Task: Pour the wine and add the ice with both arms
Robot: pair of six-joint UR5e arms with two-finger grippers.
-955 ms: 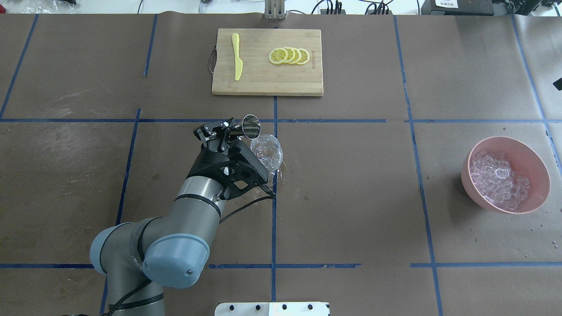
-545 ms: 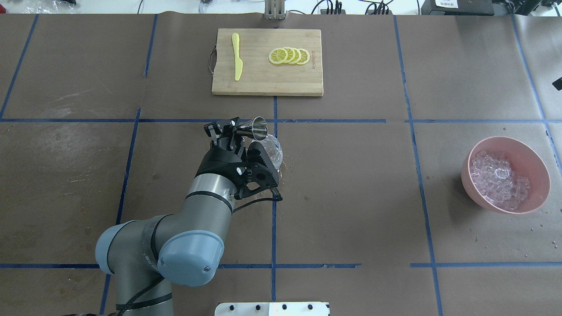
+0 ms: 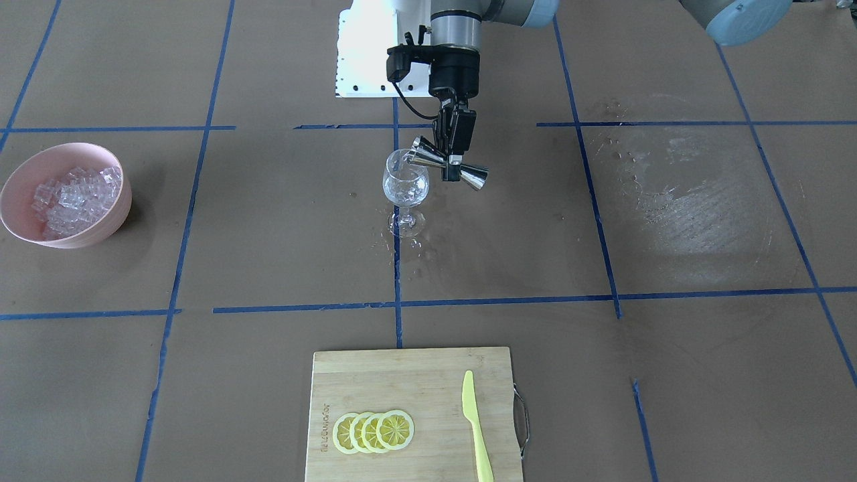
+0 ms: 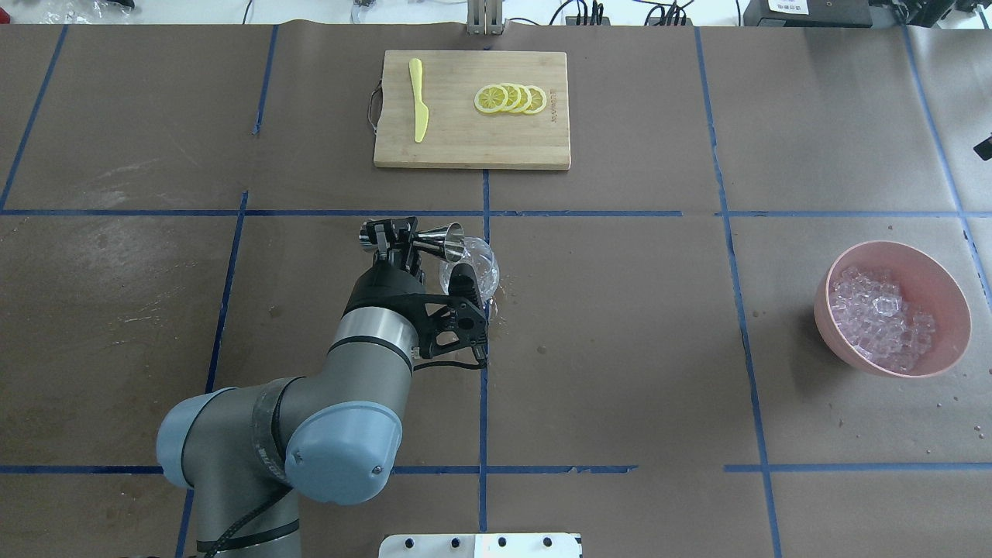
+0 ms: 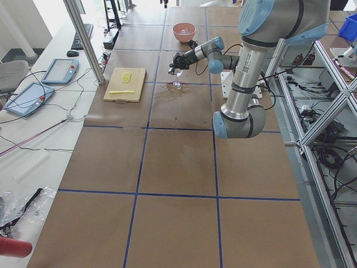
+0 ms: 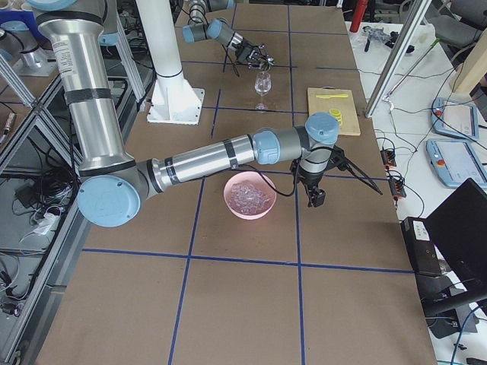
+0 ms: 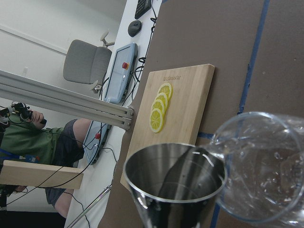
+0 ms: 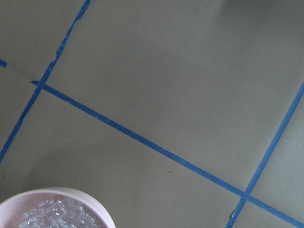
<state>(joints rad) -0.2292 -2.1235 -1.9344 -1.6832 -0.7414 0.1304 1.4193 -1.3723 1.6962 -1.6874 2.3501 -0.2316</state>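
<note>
Table (image 4: 620, 310) papered brown, blue tape grid. Left arm (image 4: 364, 341) stretched to centre. Its gripper (image 3: 454, 155) is clamped tight on the waist of a steel jigger (image 3: 474, 176), which is tipped sideways with its mouth at the glass (image 3: 405, 187) rim. Right arm (image 6: 205, 163) low, its gripper (image 6: 313, 196) just beside the pink bowl (image 6: 228, 201); how far open, cannot tell. Ice (image 3: 70, 194) heaped in bowl. Wine (image 3: 404, 195): a little, water-clear, in the glass; dark streak inside jigger toward its lip.
</note>
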